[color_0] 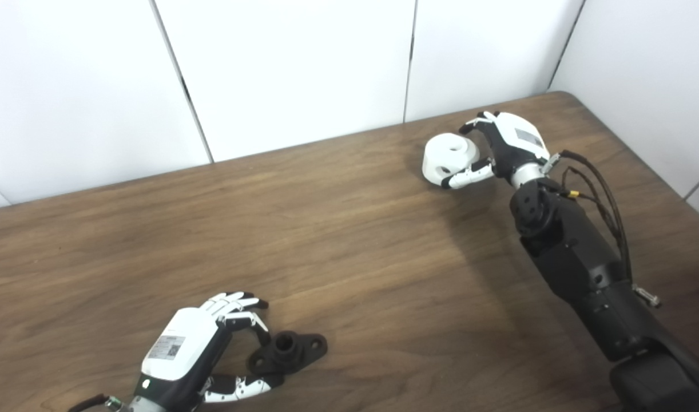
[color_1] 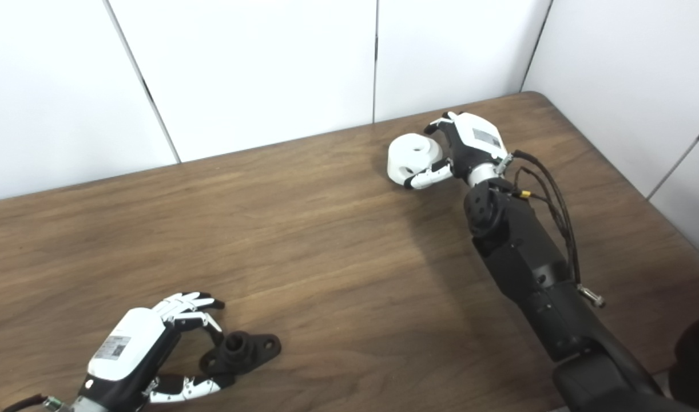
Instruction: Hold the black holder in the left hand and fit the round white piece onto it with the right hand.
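The black holder (color_0: 289, 350) lies flat on the wooden table (color_0: 349, 252) near the front left, a short round socket standing up from its middle. My left hand (color_0: 203, 352) is closed around its left end, with curled fingers (color_0: 251, 321) touching the socket from behind and the thumb (color_0: 243, 388) against its front lobe. At the far right, the round white piece (color_0: 449, 157) rests on the table with a hole in its top. My right hand (color_0: 501, 146) wraps it from the right, fingers (color_0: 474, 123) over the back and thumb (color_0: 469, 174) across the front.
White wall panels (color_0: 292, 74) stand right behind the table's far edge, and another wall runs along its right side. Loose cables (color_0: 604, 200) loop off the right forearm. Bare wood lies between the two hands.
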Tool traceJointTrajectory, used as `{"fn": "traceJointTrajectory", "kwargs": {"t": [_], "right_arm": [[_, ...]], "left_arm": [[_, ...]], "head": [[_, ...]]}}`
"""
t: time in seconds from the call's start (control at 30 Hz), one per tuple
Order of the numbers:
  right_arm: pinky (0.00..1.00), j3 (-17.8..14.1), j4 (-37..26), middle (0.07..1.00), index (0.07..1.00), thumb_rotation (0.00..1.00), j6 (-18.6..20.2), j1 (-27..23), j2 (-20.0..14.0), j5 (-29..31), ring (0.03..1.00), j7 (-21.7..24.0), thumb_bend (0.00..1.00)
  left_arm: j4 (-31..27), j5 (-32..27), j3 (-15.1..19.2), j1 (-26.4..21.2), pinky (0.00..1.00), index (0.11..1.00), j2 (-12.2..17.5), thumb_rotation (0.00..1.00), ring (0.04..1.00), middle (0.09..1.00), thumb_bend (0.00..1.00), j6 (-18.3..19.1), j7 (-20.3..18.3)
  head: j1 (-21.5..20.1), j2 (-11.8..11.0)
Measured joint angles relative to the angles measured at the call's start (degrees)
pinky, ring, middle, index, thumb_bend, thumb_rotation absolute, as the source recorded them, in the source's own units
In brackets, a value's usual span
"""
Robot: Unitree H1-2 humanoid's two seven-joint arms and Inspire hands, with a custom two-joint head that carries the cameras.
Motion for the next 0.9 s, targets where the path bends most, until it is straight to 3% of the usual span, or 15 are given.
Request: {"fn": "traceJointTrajectory", "kwargs": {"t": [0.57, 0.77, 0.8, 0.9], "right_arm": [[1.00, 0.0, -0.1, 0.915, 0.641, 0.26, -2.2, 0.4, -0.1, 0.4, 1.000, -1.1, 0.83], [0.96, -0.2, 0.0, 0.890, 0.580, 0.19, -3.1, 0.4, -0.1, 1.1, 0.993, -2.3, 0.79], [0.97, -0.3, 0.0, 0.880, 0.526, 0.16, -3.6, 0.4, -0.1, 1.3, 0.988, -2.6, 0.64], [0.95, -0.4, 0.5, 0.858, 0.491, 0.14, -5.2, 0.5, -0.1, 1.6, 0.971, -4.4, 0.54]], "left_arm": [[-0.1, 0.0, 0.2, 0.0, 0.88, 0.492, 0.1, 0.06, 0.873, 0.817, 0.51, 0.0, -0.2], [-0.1, -0.1, 0.3, 0.1, 0.89, 0.491, 0.1, 0.06, 0.881, 0.820, 0.51, 0.0, -0.3], [-0.1, -0.2, 0.4, 0.1, 0.87, 0.491, 0.1, 0.06, 0.878, 0.817, 0.51, 0.0, -0.3], [-0.1, -0.1, 0.5, 0.1, 0.85, 0.491, 0.1, 0.06, 0.878, 0.816, 0.51, 0.0, -0.1]], "head": [[0.3, 0.4], [0.4, 0.5], [0.4, 0.5], [0.4, 0.7]]}}
